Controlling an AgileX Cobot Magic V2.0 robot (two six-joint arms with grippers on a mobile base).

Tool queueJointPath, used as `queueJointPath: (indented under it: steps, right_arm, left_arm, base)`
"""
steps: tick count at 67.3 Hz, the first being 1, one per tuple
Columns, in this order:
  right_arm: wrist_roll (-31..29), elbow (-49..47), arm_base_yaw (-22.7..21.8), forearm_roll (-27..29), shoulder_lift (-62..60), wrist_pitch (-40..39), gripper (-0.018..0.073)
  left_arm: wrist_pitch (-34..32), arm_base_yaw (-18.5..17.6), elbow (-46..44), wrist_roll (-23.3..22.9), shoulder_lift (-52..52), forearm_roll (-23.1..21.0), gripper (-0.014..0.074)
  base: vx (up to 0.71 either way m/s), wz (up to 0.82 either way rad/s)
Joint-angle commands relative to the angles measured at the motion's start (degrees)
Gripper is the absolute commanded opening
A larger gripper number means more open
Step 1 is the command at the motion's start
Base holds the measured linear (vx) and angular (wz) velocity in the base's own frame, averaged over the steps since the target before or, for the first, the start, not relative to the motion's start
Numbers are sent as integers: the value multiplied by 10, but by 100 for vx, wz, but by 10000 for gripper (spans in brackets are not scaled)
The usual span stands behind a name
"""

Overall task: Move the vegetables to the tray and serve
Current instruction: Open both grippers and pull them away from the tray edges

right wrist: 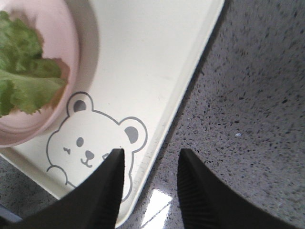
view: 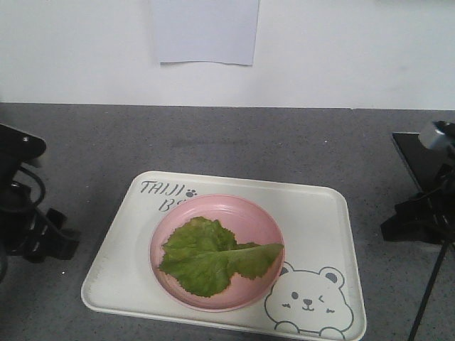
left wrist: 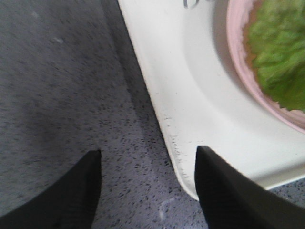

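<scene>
The lettuce (view: 213, 257) lies on a pink plate (view: 250, 217) at the middle of the tray (view: 316, 217), low in the front view. The left gripper (left wrist: 147, 186) hangs with jaws spread above the worktop beside the tray, seemingly not touching it. The right gripper (right wrist: 150, 183) does likewise beside the bear drawing (right wrist: 90, 138).

The tray (view: 323, 213) is cream-white, with grey "TAIJI" lettering, a small paw print and a grey-outlined winking bear drawing (view: 308, 301). On it the round plate (view: 263, 220) is soft pink. The vegetables (view: 213, 257) are bright green with ruffled edges and a paler midrib. The worktop (view: 234, 138) is dark grey, speckled with black and pale flecks. Both the left hand (left wrist: 147, 191) and the right hand (right wrist: 150, 191) are black. The wall behind (view: 71, 50) is white, with a pale sheet of paper (view: 206, 30).
</scene>
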Motion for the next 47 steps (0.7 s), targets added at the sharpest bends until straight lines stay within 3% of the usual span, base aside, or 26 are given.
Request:
queueJointPath:
  steps: [1,11,20,28,47]
  right_arm:
    - [4,-16,21,-8,-53,-4,276]
    - [96,-16,103,-143,-107,-31,276]
    - [186,-10,161,-262,-152,-42,276]
    - [225,28,173,-300,-207,-73,276]
    - [226,137,171,-311,-314,-181,276]
  left_arm:
    - [-6,-2,-17,-21,-50,17,426]
    - [-24,5,6,-52,-96,44,426]
    - [-54,16,54,-74,-128,41,426]
    - [-77,17,96,-104,-166,41,426]
    - [-127,16,151,-110,-242,41,426]
  base:
    - [0,0]
    - [0,0]
    - [0,0]
    - [0,0]
    - [0,0]
